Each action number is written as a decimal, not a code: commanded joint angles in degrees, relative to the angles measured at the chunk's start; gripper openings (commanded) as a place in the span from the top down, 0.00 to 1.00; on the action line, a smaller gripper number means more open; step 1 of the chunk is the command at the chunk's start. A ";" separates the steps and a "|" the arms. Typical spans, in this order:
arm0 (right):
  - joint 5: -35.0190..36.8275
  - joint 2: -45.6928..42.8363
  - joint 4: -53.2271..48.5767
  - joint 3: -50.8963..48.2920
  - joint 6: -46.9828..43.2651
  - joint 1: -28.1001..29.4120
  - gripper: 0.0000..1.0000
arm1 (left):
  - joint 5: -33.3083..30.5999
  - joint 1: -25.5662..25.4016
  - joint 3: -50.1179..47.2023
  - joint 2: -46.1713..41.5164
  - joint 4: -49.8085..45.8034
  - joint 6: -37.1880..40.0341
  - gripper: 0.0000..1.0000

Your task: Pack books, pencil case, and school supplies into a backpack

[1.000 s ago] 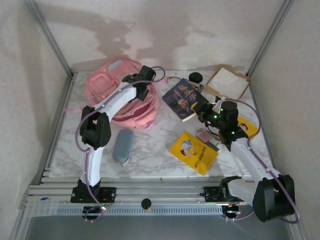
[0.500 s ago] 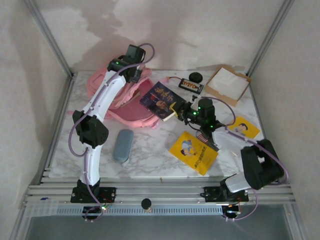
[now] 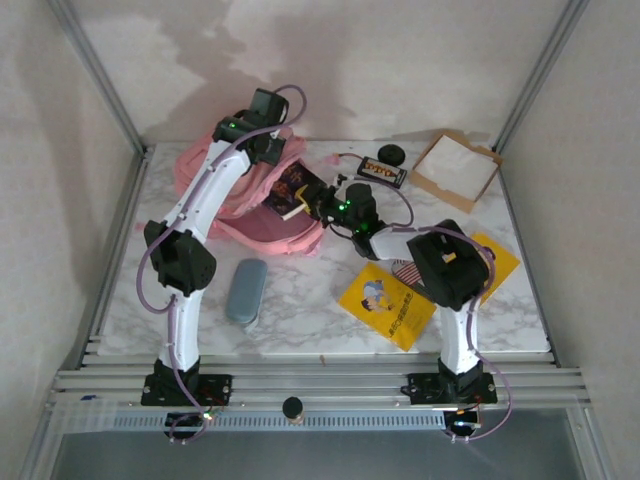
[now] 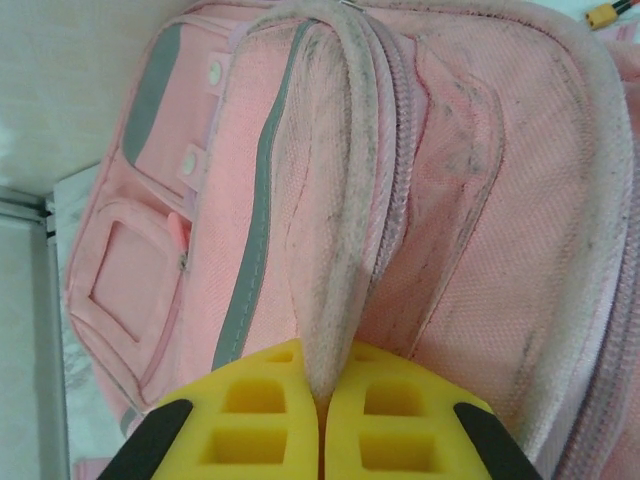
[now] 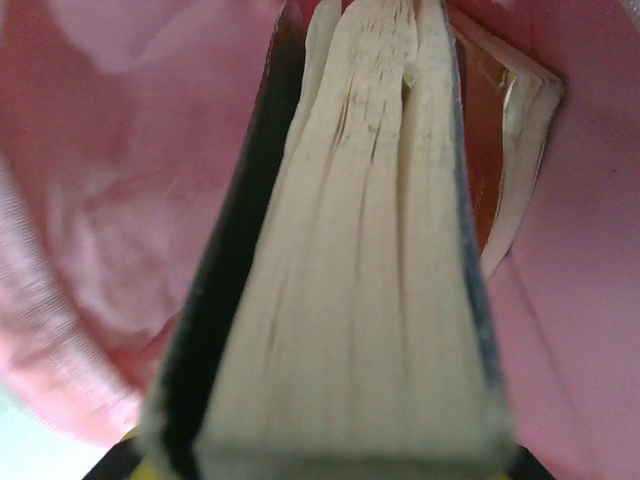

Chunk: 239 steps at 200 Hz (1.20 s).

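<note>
At the far left, the left gripper is pinching the backpack flap between closed jaws, while the right gripper is clamping the dark blue book inside its opening.

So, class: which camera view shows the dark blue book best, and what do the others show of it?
The top external view: the dark blue book shows its cover, tilted at the mouth of the backpack, in the right gripper. The right wrist view gives its page edges, close and blurred.

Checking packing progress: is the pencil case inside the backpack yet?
No, the pencil case lies on the table, outside the backpack.
</note>
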 commanded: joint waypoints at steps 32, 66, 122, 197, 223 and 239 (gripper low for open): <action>5.13 10.95 4.06 14.93 -1.78 3.08 0.99 | 6.03 0.57 3.18 -3.90 6.07 -6.18 1.00; 8.37 16.28 0.54 20.59 -2.21 3.88 1.00 | 8.46 0.53 2.49 -4.99 6.22 -7.72 1.00; 11.39 23.42 -6.63 31.79 -5.59 4.96 0.97 | 7.89 0.58 1.32 -6.11 7.84 -8.97 1.00; 11.89 32.05 -18.45 46.96 -9.18 6.93 0.81 | 9.04 0.63 0.96 -6.05 8.33 -9.97 1.00; 11.72 30.51 -21.31 47.12 -11.28 7.03 0.60 | 8.74 0.79 0.65 -6.40 8.57 -9.68 1.00; 12.57 27.65 -21.17 44.71 -12.87 7.03 0.47 | 8.59 1.06 0.73 -6.56 8.60 -9.85 1.00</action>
